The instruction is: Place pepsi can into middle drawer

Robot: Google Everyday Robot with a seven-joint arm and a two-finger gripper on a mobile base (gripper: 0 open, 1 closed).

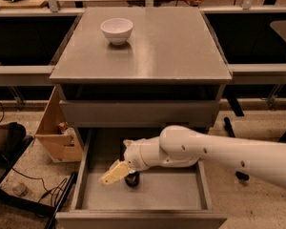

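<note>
- Inside the open drawer at the bottom of the cabinet, the two-finger gripper (117,172) on the white arm hangs low over the drawer floor, left of centre, its pale cream end slanting down and to the left.
- The gripper is spread and has hold of nothing.
- Just beside it, to the right and partly under the wrist, the small dark pepsi can (132,179) sits on the drawer floor. It is in shadow, so its logo cannot be read, and I cannot tell whether the gripper touches it.
- The smooth white jointed robot arm (219,152) comes in from the right edge and crosses over the drawer's right wall.
- The wide grey rectangular middle drawer (168,193) is pulled out toward the camera, with low side walls and a plain flat floor.
- Above it, a plain grey drawer front panel (140,113) is closed flush with the cabinet.
- The flat grey cabinet top (148,51) carries a small round white bowl (117,29), upright, near its back left part, well apart from the can.
- On the speckled floor to the left, an open brown cardboard box (52,132) stands just beside the cabinet.
</note>
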